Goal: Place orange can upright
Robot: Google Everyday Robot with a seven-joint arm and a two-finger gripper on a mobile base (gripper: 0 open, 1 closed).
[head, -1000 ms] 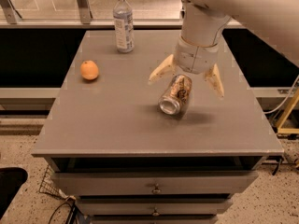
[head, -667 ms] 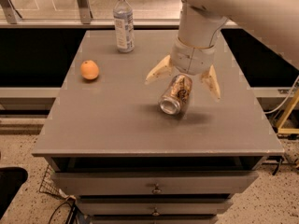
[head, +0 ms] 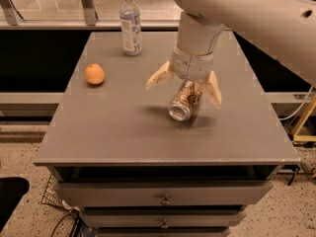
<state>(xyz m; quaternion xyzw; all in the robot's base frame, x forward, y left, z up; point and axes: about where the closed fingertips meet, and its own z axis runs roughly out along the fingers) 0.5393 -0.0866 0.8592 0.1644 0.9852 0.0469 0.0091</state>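
The orange can (head: 184,101) lies on its side on the grey table (head: 113,132), right of the middle, with a shiny silver end facing the camera. My gripper (head: 182,94) hangs straight above it. It is open, with one tan finger (head: 159,76) splayed out to the left of the can and the other to the right. The fingers straddle the can and do not close on it. The can's far end is hidden under my wrist.
A round orange fruit (head: 95,74) sits at the left of the table. A clear plastic bottle (head: 131,23) with a white cap stands upright at the back. Drawers (head: 165,199) are below the front edge. A yellow stand (head: 305,117) is at the right.
My gripper has shifted a little to the left over the can, fingers still spread. The can lies in about the same spot.
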